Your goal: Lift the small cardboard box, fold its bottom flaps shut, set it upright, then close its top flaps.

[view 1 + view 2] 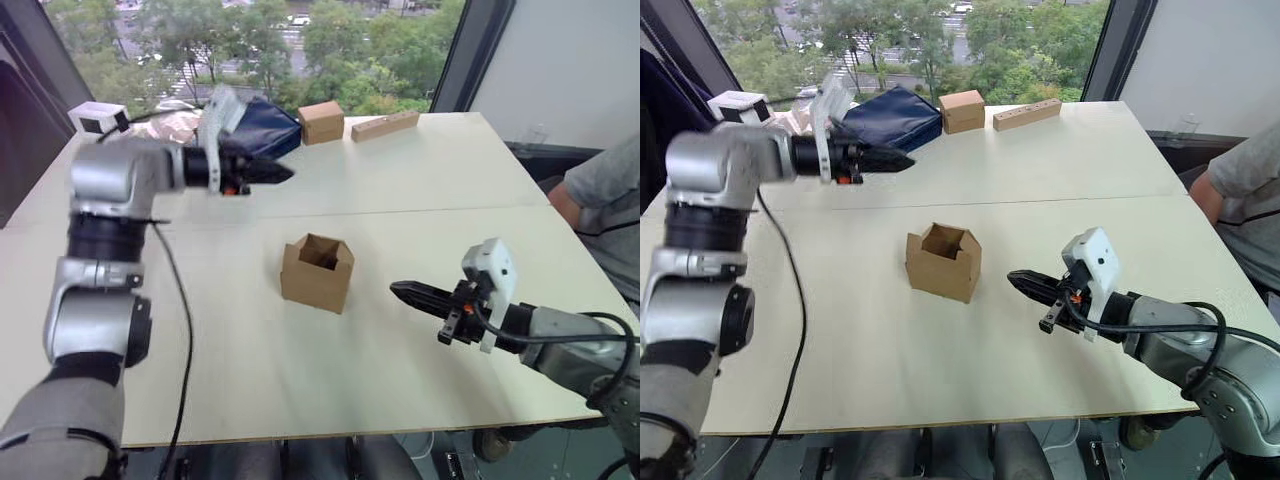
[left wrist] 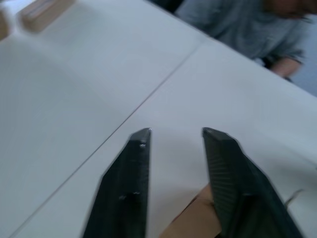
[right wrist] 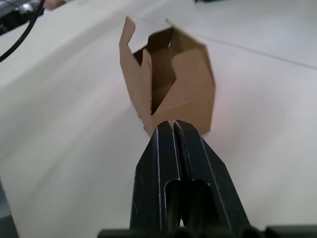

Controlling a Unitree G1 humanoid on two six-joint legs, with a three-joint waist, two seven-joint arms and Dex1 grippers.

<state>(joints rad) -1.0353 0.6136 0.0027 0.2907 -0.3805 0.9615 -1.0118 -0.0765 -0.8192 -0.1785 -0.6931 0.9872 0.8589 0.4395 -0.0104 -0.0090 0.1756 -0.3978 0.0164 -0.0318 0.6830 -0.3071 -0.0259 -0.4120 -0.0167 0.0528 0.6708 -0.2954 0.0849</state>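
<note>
1. Left eye view: box [image 1: 317,272] stands upright at the middle of the table [image 1: 250,380], top flaps [image 1: 322,248] raised and open. Bottom flaps sit against the table, so their state cannot be told.
2. Contents: the box cavity, seen from above and through the right wrist view, looks empty; the inner walls show and nothing lies inside.
3. Left tool [image 1: 268,171]: raised above the table, far and left of the box, well apart from it. Fingers [image 2: 130,168] parted with a clear gap, holding nothing.
4. Right tool [image 1: 1025,284]: low, just right of the box, pointing at it, not touching. Fingers [image 3: 168,163] pressed together, holding nothing.
5. Step in hand, as a judgement: the box is set upright, so closing the top flaps is what remains.
6. Next move calls for: bringing a tool over the open top and pressing each raised flap inward and down, with the other tool steadying a wall so the light box does not slide.
7. Other items: cube [image 1: 321,121] and block [image 1: 384,125] at the far edge; dark bag [image 1: 895,117] far left; a person [image 1: 610,200] at the right.
</note>
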